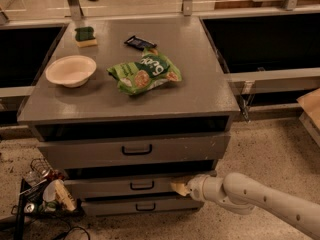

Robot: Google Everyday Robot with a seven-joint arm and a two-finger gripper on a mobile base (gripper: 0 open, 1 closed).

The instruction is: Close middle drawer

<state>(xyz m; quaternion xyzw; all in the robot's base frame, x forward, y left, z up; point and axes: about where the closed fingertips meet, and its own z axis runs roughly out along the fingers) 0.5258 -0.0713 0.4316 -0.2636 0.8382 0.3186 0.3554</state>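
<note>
a robot's gripper (180, 186) rests against the right end of the middle drawer (100, 187) of a grey cabinet (210, 96), at about 6 o'clock in the frame. the pale arm (260, 200) reaches in from the 4 o'clock corner. whether the gripper is released or clenched cannot be told from here. the middle drawer, with its small black handle (142, 185), sits low in the cabinet between the taller top drawer (75, 153) and the narrower bottom drawer (107, 207). a dark gap shows above its front panel. on the cabinet top lie a green snack bag (145, 74) near the centre, a pale bowl (71, 70) at its 9 o'clock, a green and yellow sponge (85, 36) at 11 o'clock, and a dark wrapped bar (140, 42) at 12 o'clock. a wire basket of clutter (40, 194) stands on the speckled floor (270, 149) at the frame's 8 o'clock.
</note>
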